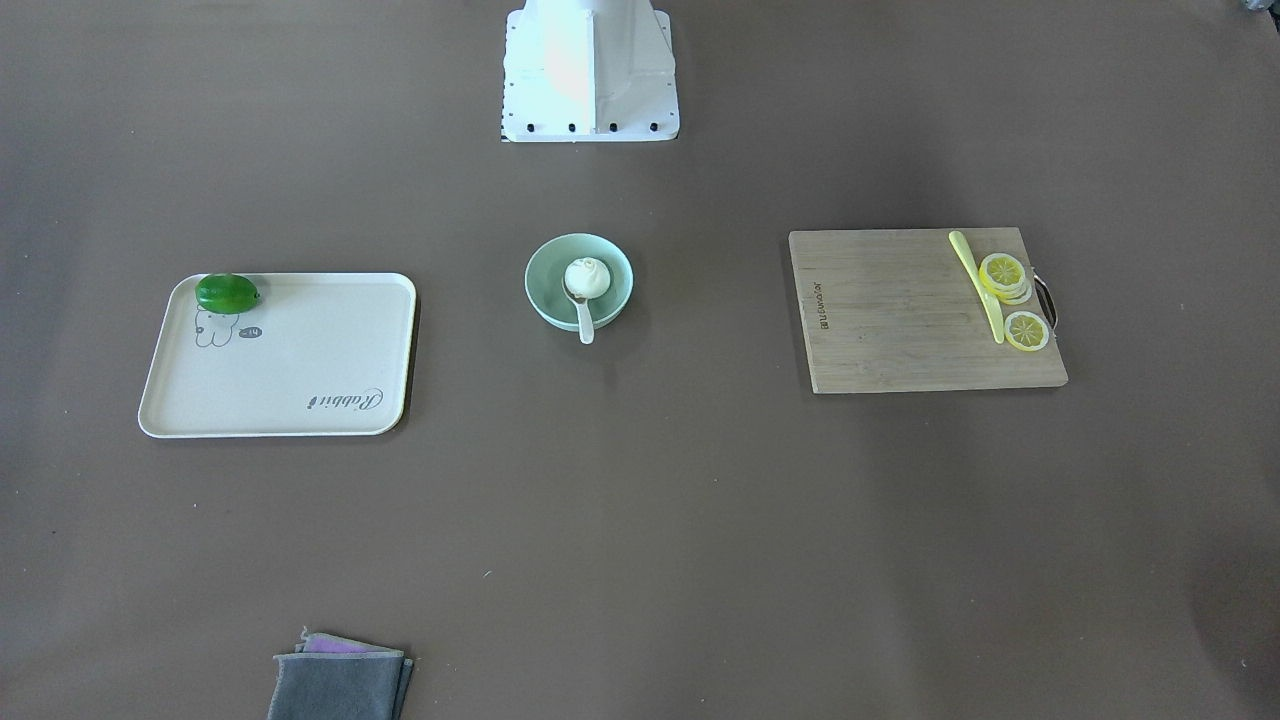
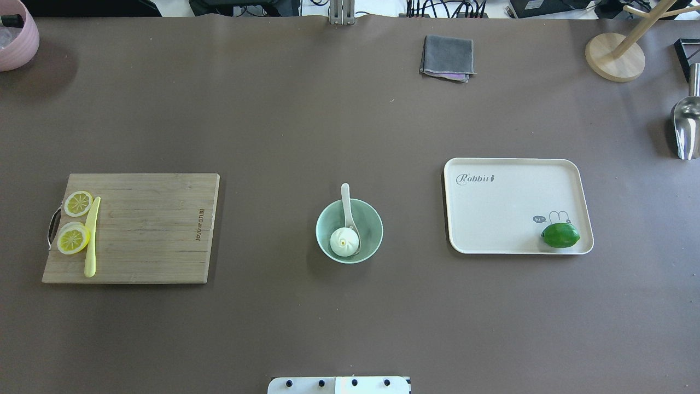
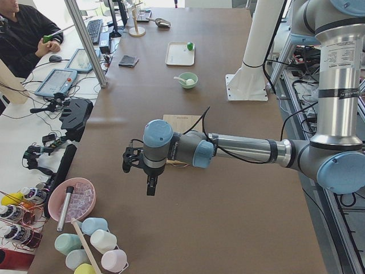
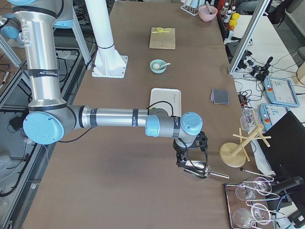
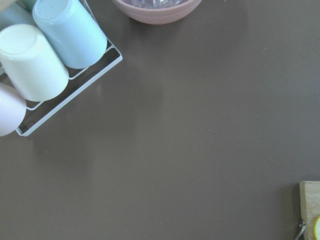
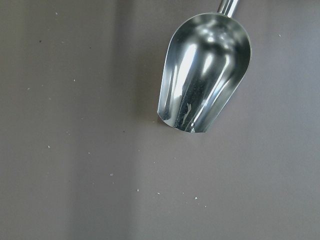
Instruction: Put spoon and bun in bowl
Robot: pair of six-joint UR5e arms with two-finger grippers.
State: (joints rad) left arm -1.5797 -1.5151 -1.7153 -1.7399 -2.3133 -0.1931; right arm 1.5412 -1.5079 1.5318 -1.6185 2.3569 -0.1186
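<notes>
The pale mint-green bowl (image 2: 371, 227) stands at the table's middle, also in the front-facing view (image 1: 545, 275). The white pleated bun (image 2: 344, 241) (image 1: 587, 277) lies inside it. The white spoon (image 2: 346, 200) (image 1: 584, 322) has its scoop in the bowl beside the bun and its handle resting over the rim. My left gripper (image 3: 150, 188) hangs over the table's left end, far from the bowl. My right gripper (image 4: 187, 163) hangs over the right end, above a metal scoop. I cannot tell whether either is open or shut.
A wooden cutting board (image 2: 153, 230) with lemon slices (image 2: 74, 239) and a yellow knife (image 2: 91, 238) lies on the left. A cream tray (image 2: 508, 208) with a lime (image 2: 560, 235) lies on the right. A grey cloth (image 2: 447, 57), metal scoop (image 6: 205, 72), pink bowl (image 2: 16, 38) and cup rack (image 5: 45, 60) sit at the edges.
</notes>
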